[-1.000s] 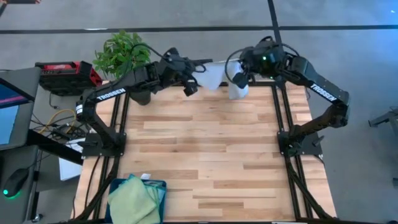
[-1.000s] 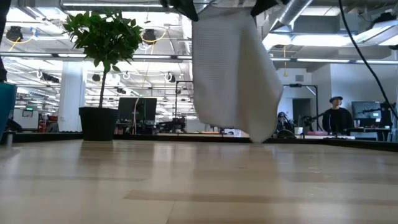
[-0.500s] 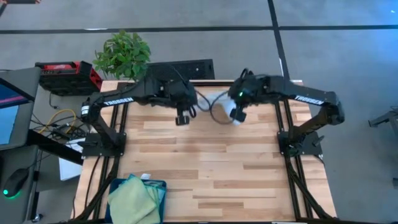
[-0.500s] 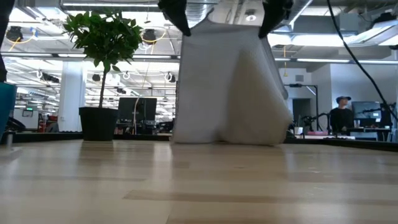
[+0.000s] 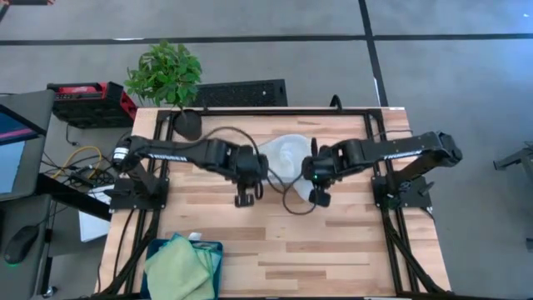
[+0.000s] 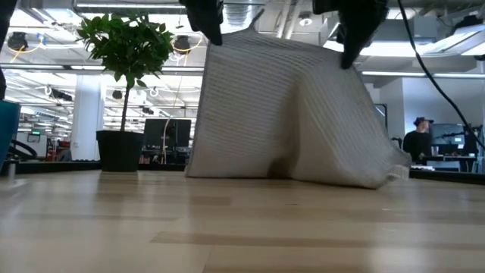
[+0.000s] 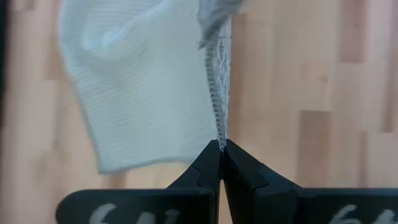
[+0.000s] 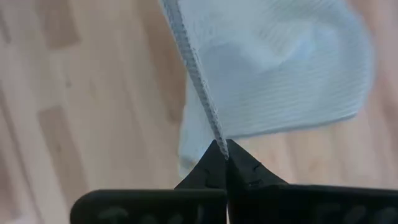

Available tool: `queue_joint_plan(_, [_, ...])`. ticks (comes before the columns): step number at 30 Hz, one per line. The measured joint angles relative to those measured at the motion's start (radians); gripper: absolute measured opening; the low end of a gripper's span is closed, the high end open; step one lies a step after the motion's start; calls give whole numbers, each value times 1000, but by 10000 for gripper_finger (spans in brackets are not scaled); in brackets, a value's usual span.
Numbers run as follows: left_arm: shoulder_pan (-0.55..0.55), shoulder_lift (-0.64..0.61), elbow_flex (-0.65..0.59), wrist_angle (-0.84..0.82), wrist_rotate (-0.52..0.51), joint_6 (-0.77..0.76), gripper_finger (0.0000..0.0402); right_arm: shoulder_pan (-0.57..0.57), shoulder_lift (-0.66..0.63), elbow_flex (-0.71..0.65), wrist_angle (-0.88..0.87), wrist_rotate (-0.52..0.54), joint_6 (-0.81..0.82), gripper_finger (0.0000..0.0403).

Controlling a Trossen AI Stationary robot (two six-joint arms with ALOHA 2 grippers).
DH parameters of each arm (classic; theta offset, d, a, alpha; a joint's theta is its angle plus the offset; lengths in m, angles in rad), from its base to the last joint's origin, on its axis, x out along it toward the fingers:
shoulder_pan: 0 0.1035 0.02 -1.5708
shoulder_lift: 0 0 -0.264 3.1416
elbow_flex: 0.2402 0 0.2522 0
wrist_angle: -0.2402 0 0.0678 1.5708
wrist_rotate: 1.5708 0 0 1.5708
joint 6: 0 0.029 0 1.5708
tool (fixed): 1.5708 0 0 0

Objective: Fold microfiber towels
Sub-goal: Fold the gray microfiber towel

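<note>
Seen from above, no writing on the arms can be read; the landmark is the table [image 5: 275,242], a butcher-block top of pale wooden strips on a black frame. Over its middle the left gripper [image 5: 244,198] and the right gripper [image 5: 319,197] hang side by side, a pale grey towel [image 5: 283,157] stretched between them and trailing toward the table's far edge. At the near-left corner of the table a dark teal bin [image 5: 160,250] holds a crumpled light green towel [image 5: 176,268]; a leafy potted plant [image 5: 164,73] stands at the far-left corner, with a black keyboard [image 5: 240,92] beyond the far edge. From table height the grey towel [image 6: 284,114] shows a fine ribbed weave and hangs as a soft tent from two top corners, its lower edge resting on the wood. The left wrist camera shows that gripper's jaws [image 7: 221,152] pressed fully together on a stitched hem of the towel [image 7: 137,87], which drapes down to the planks. The right wrist camera shows the same: jaws [image 8: 221,151] pinched tight on the towel's corded edge [image 8: 273,68], cloth pooling on the table below.
</note>
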Motion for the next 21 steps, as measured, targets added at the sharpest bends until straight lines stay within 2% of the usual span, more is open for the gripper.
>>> queue_joint_plan(4, [-64,6,-34,14,20,-47,0,58,1,-26,55,-53,30,6])
queue_joint_plan(8, [-102,5,-68,11,35,-123,0,92,1,-28,123,-56,37,5])
queue_joint_plan(14, [-144,4,-130,63,28,-240,0,93,4,-28,130,-59,56,5])
queue_joint_plan(21, [-173,3,-210,127,31,-297,0,106,45,-26,156,-109,56,5])
